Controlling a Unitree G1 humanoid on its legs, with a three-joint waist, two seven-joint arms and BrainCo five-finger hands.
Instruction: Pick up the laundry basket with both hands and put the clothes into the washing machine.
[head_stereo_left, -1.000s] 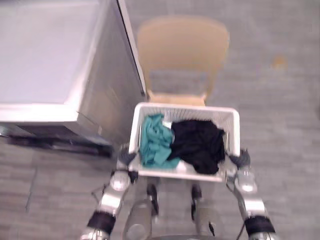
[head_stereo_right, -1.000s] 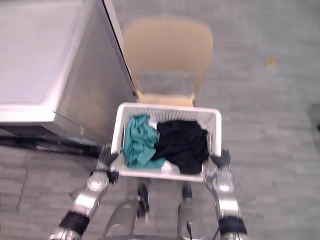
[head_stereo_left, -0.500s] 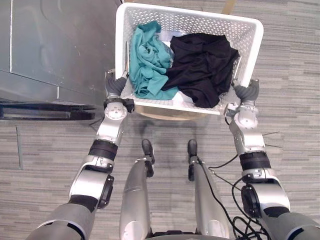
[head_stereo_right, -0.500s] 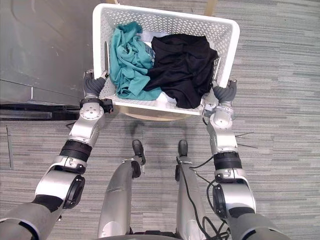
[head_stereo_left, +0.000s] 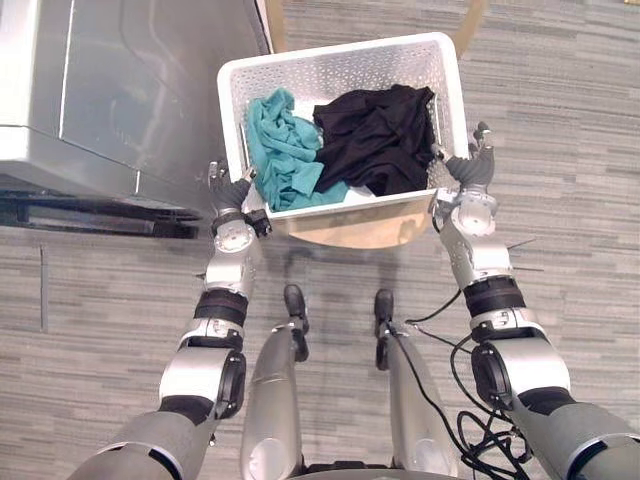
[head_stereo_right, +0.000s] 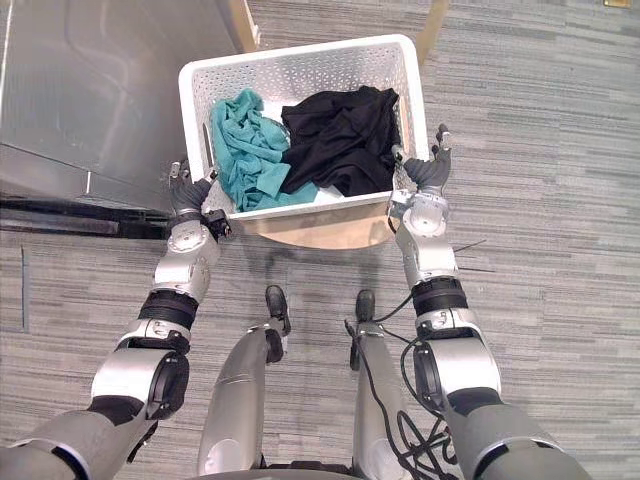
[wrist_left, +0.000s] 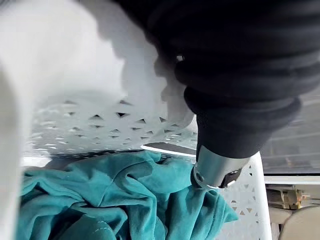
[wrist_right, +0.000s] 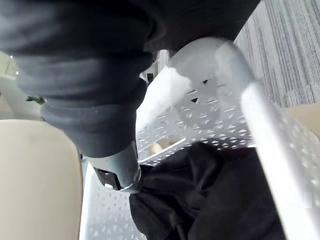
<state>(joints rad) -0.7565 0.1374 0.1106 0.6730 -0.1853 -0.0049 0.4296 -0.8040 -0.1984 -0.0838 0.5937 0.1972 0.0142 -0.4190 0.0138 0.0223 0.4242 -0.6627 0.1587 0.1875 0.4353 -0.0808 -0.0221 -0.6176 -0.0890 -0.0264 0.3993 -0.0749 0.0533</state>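
Note:
A white perforated laundry basket (head_stereo_left: 340, 75) rests on the seat of a tan chair (head_stereo_left: 350, 226) straight ahead. A teal garment (head_stereo_left: 283, 150) lies in its left half and a black one (head_stereo_left: 375, 135) in its right half. My left hand (head_stereo_left: 232, 192) is at the basket's near left corner, fingers straightened upward along the outside wall. Its thumb (wrist_left: 215, 167) reaches over the rim beside the teal garment (wrist_left: 100, 200). My right hand (head_stereo_left: 470, 168) stands against the right wall with fingers straight up. Its thumb (wrist_right: 120, 167) lies inside by the black garment (wrist_right: 210, 195).
The grey metal washing machine (head_stereo_left: 120, 90) stands to the left of the basket, its dark base edge (head_stereo_left: 90, 212) along the floor. Striped grey carpet (head_stereo_left: 560, 120) spreads to the right and in front. The chair's tan frame (head_stereo_left: 470, 20) rises behind the basket.
The view has shifted. The basket, gripped by curled fingers at both sides half a second ago, now sits on the chair seat, and both hands' fingers have straightened off its walls.

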